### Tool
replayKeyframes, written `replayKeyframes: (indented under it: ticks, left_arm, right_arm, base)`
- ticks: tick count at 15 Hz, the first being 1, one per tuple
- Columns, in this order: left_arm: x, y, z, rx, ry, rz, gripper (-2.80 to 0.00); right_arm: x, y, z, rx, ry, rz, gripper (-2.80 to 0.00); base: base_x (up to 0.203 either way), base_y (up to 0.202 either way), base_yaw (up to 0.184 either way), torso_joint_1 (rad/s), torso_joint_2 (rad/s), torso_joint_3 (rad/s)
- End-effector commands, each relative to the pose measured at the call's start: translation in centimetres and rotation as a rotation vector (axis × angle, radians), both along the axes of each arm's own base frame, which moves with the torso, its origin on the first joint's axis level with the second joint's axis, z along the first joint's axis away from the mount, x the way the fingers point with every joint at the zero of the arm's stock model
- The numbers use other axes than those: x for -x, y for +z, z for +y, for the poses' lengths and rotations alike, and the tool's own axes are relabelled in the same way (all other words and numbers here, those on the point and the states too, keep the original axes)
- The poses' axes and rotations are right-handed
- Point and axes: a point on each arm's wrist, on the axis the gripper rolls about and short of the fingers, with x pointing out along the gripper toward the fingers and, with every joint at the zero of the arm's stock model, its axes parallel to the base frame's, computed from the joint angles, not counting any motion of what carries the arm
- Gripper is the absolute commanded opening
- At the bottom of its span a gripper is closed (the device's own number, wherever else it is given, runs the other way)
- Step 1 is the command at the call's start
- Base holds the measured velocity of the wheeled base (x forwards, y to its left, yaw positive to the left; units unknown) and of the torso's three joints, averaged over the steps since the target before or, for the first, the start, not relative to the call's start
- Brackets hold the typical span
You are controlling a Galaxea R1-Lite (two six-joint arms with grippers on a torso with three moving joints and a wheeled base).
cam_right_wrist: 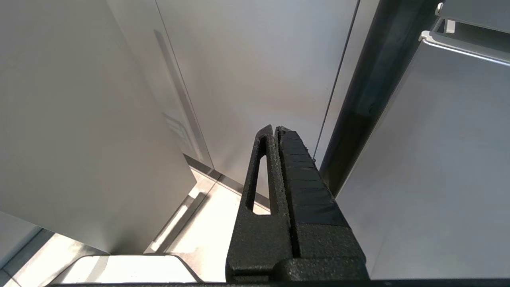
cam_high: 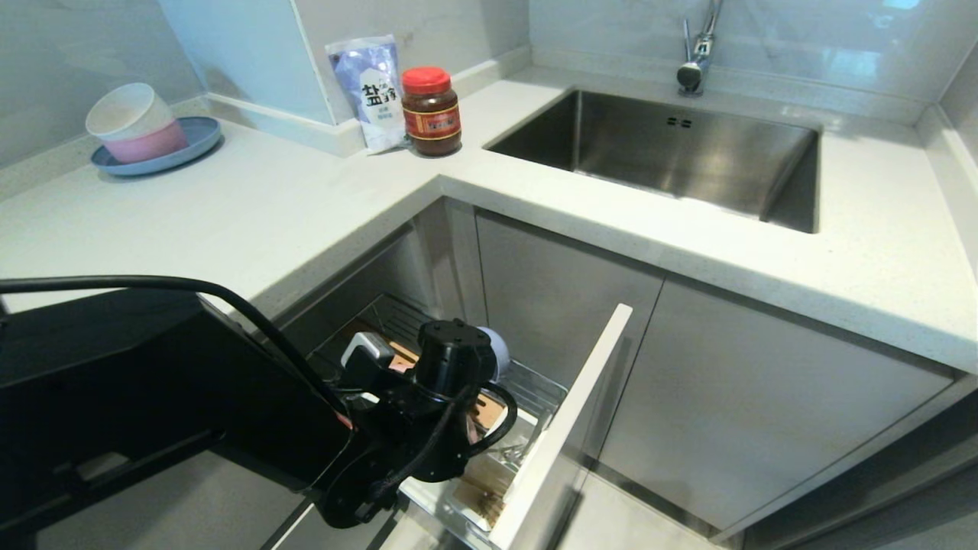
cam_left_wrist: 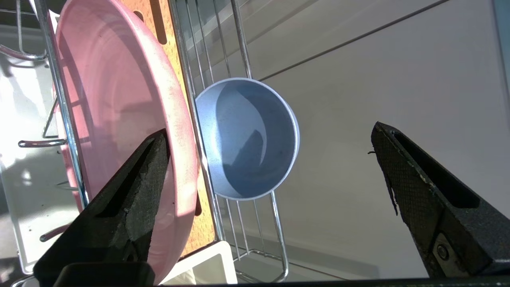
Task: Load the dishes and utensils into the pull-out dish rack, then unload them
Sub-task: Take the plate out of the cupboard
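Presently the left tool (cam_left_wrist: pixel 263 159) hangs inside the pull-out dish rack (cam_high: pixel 535 389) with its jaws spread wide apart and nothing between them; one finger (cam_left_wrist: pixel 135 187) lies close against the face of the pink plate (cam_left_wrist: pixel 119 99), though contact cannot be confirmed, and the other stands well clear on the far side. The plate stands on edge among the chrome tines, beside the slotted wooden bar (cam_left_wrist: pixel 175 52). The blue-grey bowl (cam_left_wrist: pixel 247 139) rests tilted on the wire floor just beside the plate, its mouth facing the wrist camera, centred between the jaws. Cutlery appears to sit in the white cutlery box (cam_high: pixel 489 481) near the front panel (cam_high: pixel 569 428), largely hidden by the arm. Judged risks: closing from this stance, the near finger could push the plate out of its tines or catch a wire, and a grip on the bowl's rounded wall could slip. The right tool (cam_right_wrist: pixel 277 159) hangs parked by the cabinet doors, jaws pressed together on nothing. Above, the pale table (cam_high: pixel 229 221) carries a blue plate (cam_high: pixel 195 149) with stacked white and pink bowls (cam_high: pixel 134 122), a salt bag (cam_high: pixel 370 92) and a red-lidded jar (cam_high: pixel 432 111); a steel sink (cam_high: pixel 672 153) and tap (cam_high: pixel 695 53) lie beyond.
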Motion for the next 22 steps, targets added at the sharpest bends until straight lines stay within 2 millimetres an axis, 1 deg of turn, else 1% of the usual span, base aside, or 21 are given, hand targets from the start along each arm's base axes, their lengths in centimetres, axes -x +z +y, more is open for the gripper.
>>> replayKeyframes:
  ticks: [1, 5, 8, 10, 17, 18, 22]
  left_arm:
    - [0.0, -0.3, 0.0, -0.006, 0.007, 0.013, 0.00]
    - [0.3, -1.5, 0.2, -0.033, 0.021, 0.088, 0.00]
    - [1.0, -1.6, 0.3, -0.058, 0.022, 0.133, 0.00]
    - [1.7, -0.8, 0.2, -0.067, 0.025, 0.128, 0.00]
    - [5.1, 4.9, 0.4, -0.091, 0.033, 0.072, 0.00]
    - [5.6, 5.9, 0.5, -0.093, 0.030, 0.063, -2.80]
    - [7.1, 9.7, 1.3, -0.152, -0.014, 0.033, -2.80]
  right_arm:
    - [0.0, 0.0, 0.0, 0.000, -0.001, -0.004, -2.80]
    - [0.0, 0.0, 0.0, 0.000, 0.000, -0.004, -2.80]
    - [0.0, -0.1, 0.0, 0.000, -0.001, -0.003, -2.80]
    - [0.0, -0.1, 0.0, 0.000, 0.001, -0.002, -2.80]
    - [0.0, 0.0, 0.0, 0.000, 0.000, -0.003, -2.80]
    - [0.0, 0.0, 0.0, 0.000, 0.000, -0.004, -2.80]
    - [0.0, 0.0, 0.0, 0.000, 0.000, -0.003, -2.80]
  base:
    - [0.000, 0.000, 0.000, 0.000, 0.00, 0.000]
    - [0.000, 0.000, 0.000, 0.000, 0.00, 0.000]
    - [0.000, 0.000, 0.000, 0.000, 0.00, 0.000]
    - [0.000, 0.000, 0.000, 0.000, 0.00, 0.000]
    - [0.000, 0.000, 0.000, 0.000, 0.00, 0.000]
    - [0.000, 0.000, 0.000, 0.000, 0.00, 0.000]
    - [0.000, 0.000, 0.000, 0.000, 0.00, 0.000]
